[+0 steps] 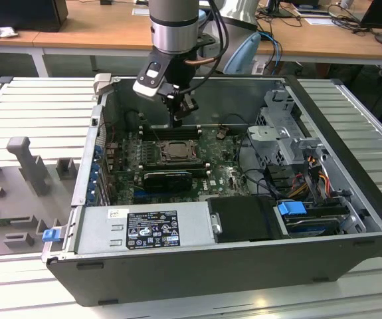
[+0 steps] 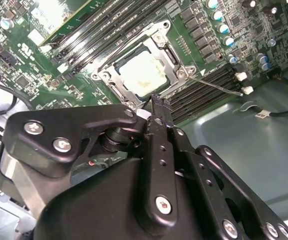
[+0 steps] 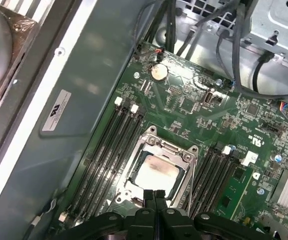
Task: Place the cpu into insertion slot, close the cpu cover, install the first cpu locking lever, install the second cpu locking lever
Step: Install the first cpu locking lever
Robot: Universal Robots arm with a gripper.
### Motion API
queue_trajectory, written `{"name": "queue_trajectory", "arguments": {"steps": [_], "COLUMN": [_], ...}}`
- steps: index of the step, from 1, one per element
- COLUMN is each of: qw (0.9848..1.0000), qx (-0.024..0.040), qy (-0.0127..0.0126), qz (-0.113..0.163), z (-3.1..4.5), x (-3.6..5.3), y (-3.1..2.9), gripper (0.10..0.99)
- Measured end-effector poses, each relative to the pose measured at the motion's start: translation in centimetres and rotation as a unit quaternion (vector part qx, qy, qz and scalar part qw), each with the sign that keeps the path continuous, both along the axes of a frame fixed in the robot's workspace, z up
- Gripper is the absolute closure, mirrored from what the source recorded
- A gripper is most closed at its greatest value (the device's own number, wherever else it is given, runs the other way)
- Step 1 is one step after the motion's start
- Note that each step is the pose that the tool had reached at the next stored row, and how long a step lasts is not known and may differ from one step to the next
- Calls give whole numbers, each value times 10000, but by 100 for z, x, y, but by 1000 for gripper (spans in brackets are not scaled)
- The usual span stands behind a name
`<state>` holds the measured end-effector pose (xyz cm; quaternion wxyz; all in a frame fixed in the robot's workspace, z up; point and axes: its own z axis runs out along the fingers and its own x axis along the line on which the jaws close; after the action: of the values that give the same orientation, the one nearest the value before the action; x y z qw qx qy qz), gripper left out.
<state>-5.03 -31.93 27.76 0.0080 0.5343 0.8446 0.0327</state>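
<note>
The gripper's (image 1: 177, 118) fingertips (image 3: 149, 197) are pressed together, pinching nothing, above the cpu cover (image 3: 170, 148); the cover lies flat over the cpu (image 3: 156, 175), seated in the insertion slot (image 3: 137, 167); a thin locking lever (image 2: 216, 84) juts free across the memory slots (image 3: 106, 150); the open computer case (image 1: 350, 133) surrounds everything.
</note>
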Motion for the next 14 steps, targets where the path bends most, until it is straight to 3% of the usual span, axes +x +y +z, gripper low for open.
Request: {"name": "queue_trajectory", "arguments": {"steps": [14], "qw": [9988], "qx": [0], "qy": [0], "qz": [482], "z": [0], "x": [0], "y": [0], "gripper": [980]}}
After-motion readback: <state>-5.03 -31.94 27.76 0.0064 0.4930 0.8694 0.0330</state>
